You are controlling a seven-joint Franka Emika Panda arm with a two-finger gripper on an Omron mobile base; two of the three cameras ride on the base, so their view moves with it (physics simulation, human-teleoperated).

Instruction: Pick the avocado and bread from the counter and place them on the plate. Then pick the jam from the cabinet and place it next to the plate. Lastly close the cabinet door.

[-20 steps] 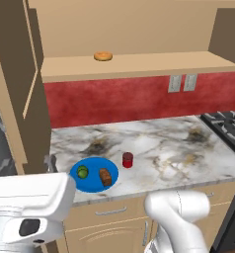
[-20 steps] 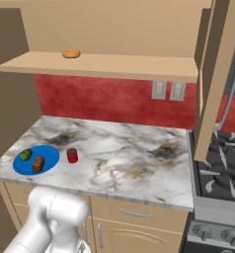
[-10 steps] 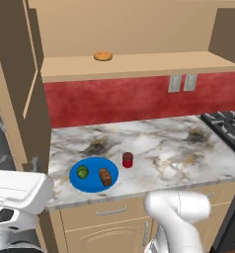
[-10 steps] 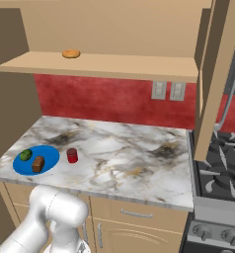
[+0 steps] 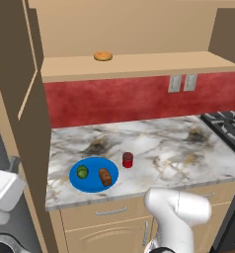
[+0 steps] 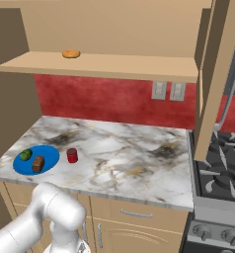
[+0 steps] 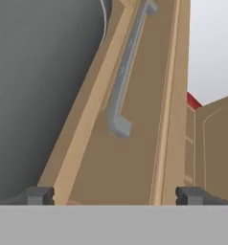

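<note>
Item: two-finger gripper [image 7: 114, 195], jaws spread wide, grasping nothing, dark tips flanking the lower end of the tall tan wooden cabinet door [image 7: 135, 158]. Ahead of the tips, up the panel: long grey metal bar handle [image 7: 123, 86], smooth, bent at its foot.

Change since a second ago: the white arm at the lower left of the left base view has moved further left beside the open door; food and jar unmoved.

Well away from the hand, on the veined marble counter [image 5: 188, 158]:
- flat bright blue round plate [image 5: 92, 184]
- small green ball avocado [image 5: 82, 172], on the plate
- dark brown oblong bread [image 5: 105, 177], on the plate
- dark red cylindrical jam jar [image 5: 128, 159], just beside the plate

Judgement: only door closing remains
</note>
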